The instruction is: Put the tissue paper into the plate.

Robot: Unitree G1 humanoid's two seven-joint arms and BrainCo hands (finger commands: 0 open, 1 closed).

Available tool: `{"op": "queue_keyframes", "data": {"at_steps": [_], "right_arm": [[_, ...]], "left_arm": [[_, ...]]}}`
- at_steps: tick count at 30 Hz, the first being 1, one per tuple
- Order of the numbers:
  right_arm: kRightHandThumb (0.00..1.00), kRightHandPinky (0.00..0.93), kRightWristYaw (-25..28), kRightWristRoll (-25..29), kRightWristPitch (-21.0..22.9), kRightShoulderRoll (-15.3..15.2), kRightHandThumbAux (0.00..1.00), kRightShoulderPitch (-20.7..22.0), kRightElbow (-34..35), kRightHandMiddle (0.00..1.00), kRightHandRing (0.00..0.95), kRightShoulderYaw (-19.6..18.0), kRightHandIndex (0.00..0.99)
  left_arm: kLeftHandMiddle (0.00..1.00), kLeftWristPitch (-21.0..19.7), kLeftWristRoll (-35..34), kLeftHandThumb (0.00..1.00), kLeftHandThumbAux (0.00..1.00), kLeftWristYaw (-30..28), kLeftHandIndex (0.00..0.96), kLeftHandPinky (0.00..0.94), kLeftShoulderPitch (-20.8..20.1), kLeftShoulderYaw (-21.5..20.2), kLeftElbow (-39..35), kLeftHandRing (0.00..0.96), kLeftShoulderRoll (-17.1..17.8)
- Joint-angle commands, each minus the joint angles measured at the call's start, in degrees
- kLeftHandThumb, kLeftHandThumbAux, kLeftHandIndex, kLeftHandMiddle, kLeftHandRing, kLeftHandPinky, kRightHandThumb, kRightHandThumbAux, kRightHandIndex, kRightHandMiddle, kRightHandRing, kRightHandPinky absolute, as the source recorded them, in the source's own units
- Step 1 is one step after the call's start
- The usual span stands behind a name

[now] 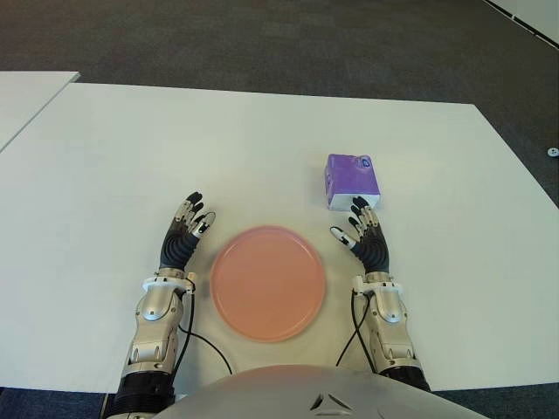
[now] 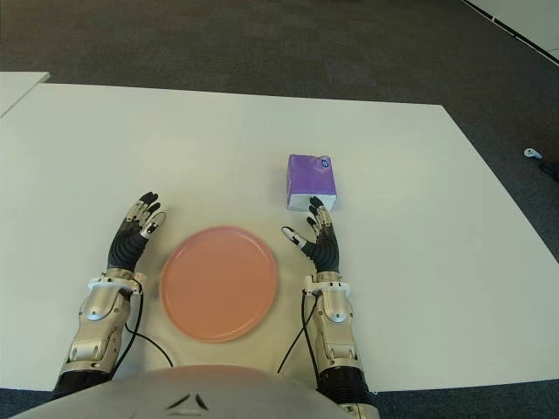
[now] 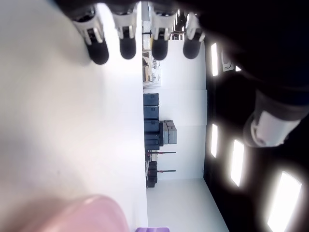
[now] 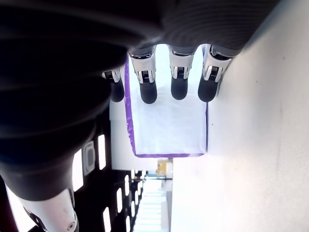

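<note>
Reach step: my right hand [image 1: 365,236], fingers released and empty, sits just short of the tissue pack [image 1: 351,181] on the table [image 1: 262,148] beyond the plate [image 1: 268,282]; left hand [image 1: 185,237] idle beside the plate; next, I judge, close around the pack.

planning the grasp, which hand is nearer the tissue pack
Right. The right hand sits open just in front of the tissue pack; the left hand is open across the plate, far from it.
</note>
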State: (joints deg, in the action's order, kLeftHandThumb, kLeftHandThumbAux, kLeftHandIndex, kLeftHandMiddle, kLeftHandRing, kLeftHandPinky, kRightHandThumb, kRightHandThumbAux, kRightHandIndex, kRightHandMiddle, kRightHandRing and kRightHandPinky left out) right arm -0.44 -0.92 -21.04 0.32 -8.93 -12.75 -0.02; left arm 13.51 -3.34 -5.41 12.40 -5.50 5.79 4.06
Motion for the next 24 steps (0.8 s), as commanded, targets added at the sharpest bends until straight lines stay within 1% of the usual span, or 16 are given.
{"op": "queue_keyframes", "data": {"at_steps": [1, 7, 15, 18, 21, 24], "right_arm": [[0.080, 0.000, -0.3, -0.3, 5.0, 0.4, 0.754, -4.1, -3.5, 0.000, 0.000, 0.3, 0.000], [0.085, 0.000, -0.4, -0.7, 5.2, 0.3, 0.750, -4.3, -3.1, 0.000, 0.000, 0.5, 0.000], [0.083, 0.000, -0.5, -1.6, 6.6, 0.5, 0.745, -5.4, -1.5, 0.000, 0.000, 1.4, 0.000], [0.083, 0.000, -1.4, -2.8, 7.4, 1.6, 0.747, -7.4, 1.3, 0.000, 0.000, 3.0, 0.000], [0.082, 0.000, -2.5, -5.1, 8.6, 3.2, 0.756, -11.5, 7.5, 0.000, 0.000, 6.6, 0.000], [0.076, 0.000, -2.9, -6.2, 9.7, 3.6, 0.768, -14.0, 11.4, 0.000, 0.000, 8.6, 0.000]], "left_arm": [[0.000, -1.4, 0.3, 0.000, 0.515, 0.2, 0.000, 0.000, 0.8, 0.1, 0.7, 0.000, 0.2], [0.000, -1.6, 0.2, 0.000, 0.511, 0.1, 0.000, 0.000, 0.8, 0.1, 0.7, 0.000, 0.2], [0.000, -1.6, 0.4, 0.000, 0.505, 0.2, 0.000, 0.000, 0.7, 0.1, 0.9, 0.000, 0.2], [0.000, -1.5, 0.4, 0.000, 0.506, 0.3, 0.000, 0.000, 0.7, 0.1, 1.0, 0.000, 0.2], [0.000, -1.6, 0.4, 0.000, 0.508, 0.5, 0.000, 0.000, 0.6, 0.0, 1.0, 0.000, 0.1], [0.000, -1.7, 0.5, 0.000, 0.509, 0.6, 0.000, 0.000, 0.5, 0.0, 1.0, 0.000, 0.0]]}}
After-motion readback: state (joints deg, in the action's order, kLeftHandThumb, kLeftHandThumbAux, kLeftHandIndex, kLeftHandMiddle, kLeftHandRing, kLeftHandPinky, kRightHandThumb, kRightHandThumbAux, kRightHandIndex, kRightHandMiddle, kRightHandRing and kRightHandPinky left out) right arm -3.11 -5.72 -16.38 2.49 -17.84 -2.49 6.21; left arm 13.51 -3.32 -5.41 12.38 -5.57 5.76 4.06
